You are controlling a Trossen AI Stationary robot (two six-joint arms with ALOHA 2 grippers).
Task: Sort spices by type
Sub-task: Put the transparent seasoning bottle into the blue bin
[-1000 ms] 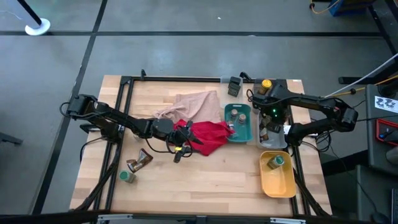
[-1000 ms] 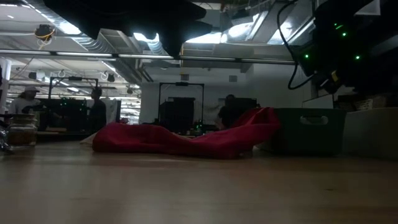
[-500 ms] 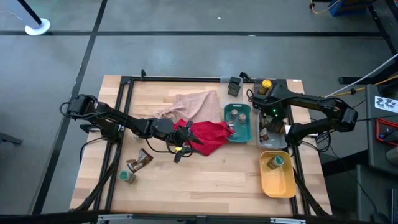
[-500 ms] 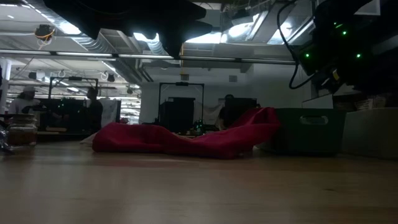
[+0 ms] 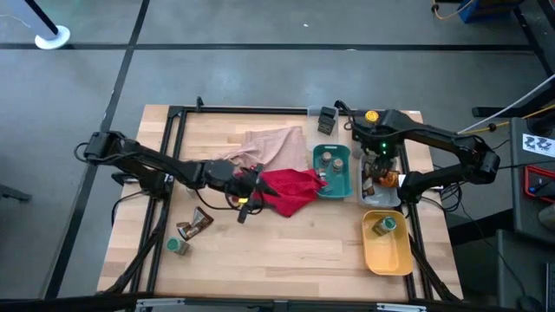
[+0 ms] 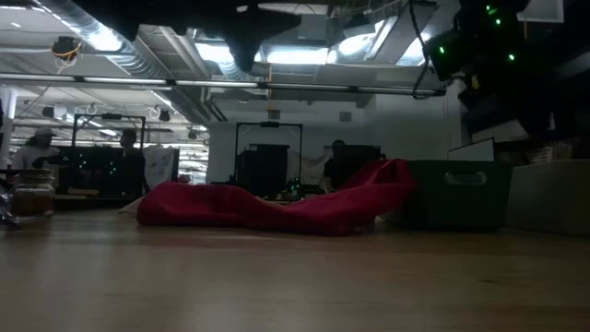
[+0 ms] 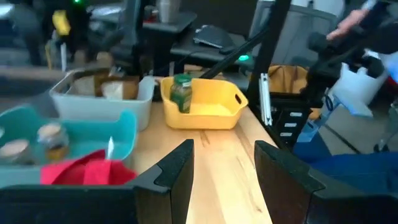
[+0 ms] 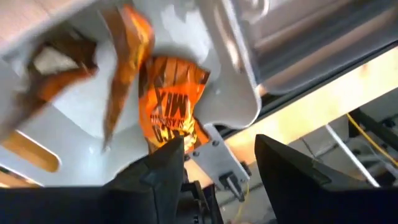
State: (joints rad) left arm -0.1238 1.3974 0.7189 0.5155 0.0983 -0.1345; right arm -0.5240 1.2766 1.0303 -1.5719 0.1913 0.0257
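Note:
My left gripper [image 5: 257, 186] hovers open at the left edge of the red cloth [image 5: 290, 189], with nothing between its fingers [image 7: 222, 155]. Open too, my right gripper [image 8: 217, 149] points down above the clear tray [image 5: 380, 198], where orange-brown sachets [image 8: 168, 102] lie loose. The teal tray [image 5: 332, 184] holds small jars [image 5: 328, 161]. A green-lidded jar [image 5: 384, 225] stands in the yellow tray [image 5: 388, 253]. Another sachet [image 5: 198, 223] and a green-lidded jar [image 5: 178, 246] sit on the table's near left. A yellow-capped bottle [image 5: 371, 116] stands at the far right.
A beige cloth [image 5: 264, 146] lies beyond the red one. A small black object [image 5: 326, 120] sits at the far edge near the teal tray. Black frame rails [image 5: 165, 173] run along the table's left and far sides. Bare wood lies along the near edge.
My right gripper has risen from the clear tray, and an orange sachet now shows lying in it. My left gripper has lifted a little and drawn back slightly toward the table's left, staying open.

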